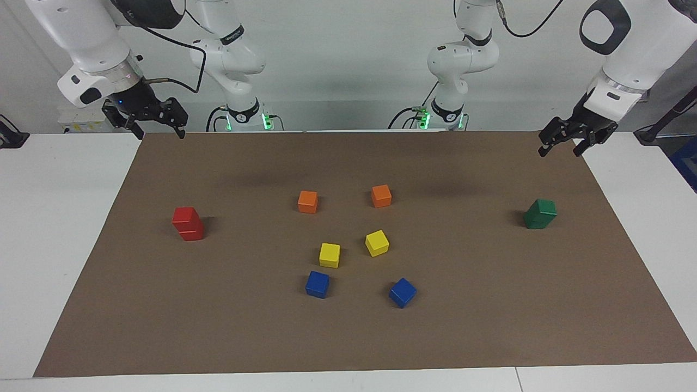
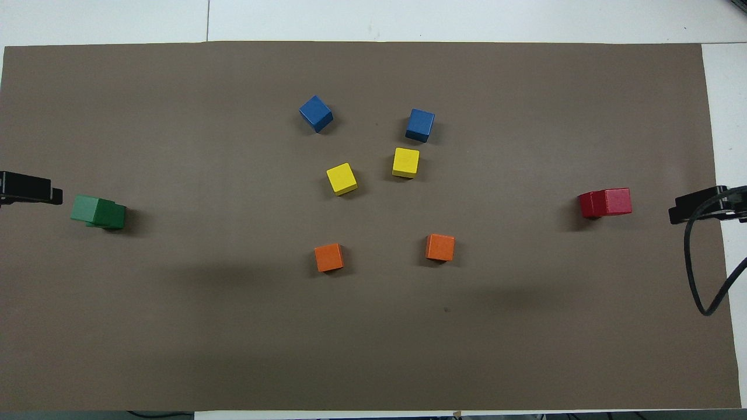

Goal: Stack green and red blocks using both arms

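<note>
Facing view showed both stacks, red and green, built askew near the mat's ends, grippers parted and empty; a nudge could topple either.

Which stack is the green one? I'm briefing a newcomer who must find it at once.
Start from the brown mat and go to the left arm's end. There, apart from the loose cubes mid-mat, stands the green stack: two dark green cubes, one on the other. The only other stack, the red stack, stands at the right arm's end.
</note>
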Available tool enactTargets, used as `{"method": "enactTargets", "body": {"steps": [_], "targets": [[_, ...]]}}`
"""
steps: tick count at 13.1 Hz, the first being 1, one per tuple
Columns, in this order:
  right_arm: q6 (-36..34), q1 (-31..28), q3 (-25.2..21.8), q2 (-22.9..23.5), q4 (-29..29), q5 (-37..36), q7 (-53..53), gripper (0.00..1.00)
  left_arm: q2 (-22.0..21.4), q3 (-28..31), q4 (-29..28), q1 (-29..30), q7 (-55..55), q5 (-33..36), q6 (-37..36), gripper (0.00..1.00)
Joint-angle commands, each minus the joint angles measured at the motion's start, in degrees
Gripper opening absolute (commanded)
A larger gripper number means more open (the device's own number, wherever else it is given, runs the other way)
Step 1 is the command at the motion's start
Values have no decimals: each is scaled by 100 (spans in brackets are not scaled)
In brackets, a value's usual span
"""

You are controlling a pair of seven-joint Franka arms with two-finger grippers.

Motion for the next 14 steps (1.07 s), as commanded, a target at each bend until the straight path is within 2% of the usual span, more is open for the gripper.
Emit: {"method": "enactTargets", "body": {"steps": [1,3,5,14], "targets": [[-149,-55,40,77,149,-204,43,100,23,16,190,-162,-93,164,-311,100],[-140,-55,48,77,149,-327,43,100,58,68,199,-363,-102,304,-347,100],[-131,-63,40,77,149,-328,43,100,111,42,374,-425,-84,761,-329,100],[87,-72,40,94,166,-310,261,100,146,77,401,-478,-84,507,-382,100]]}}
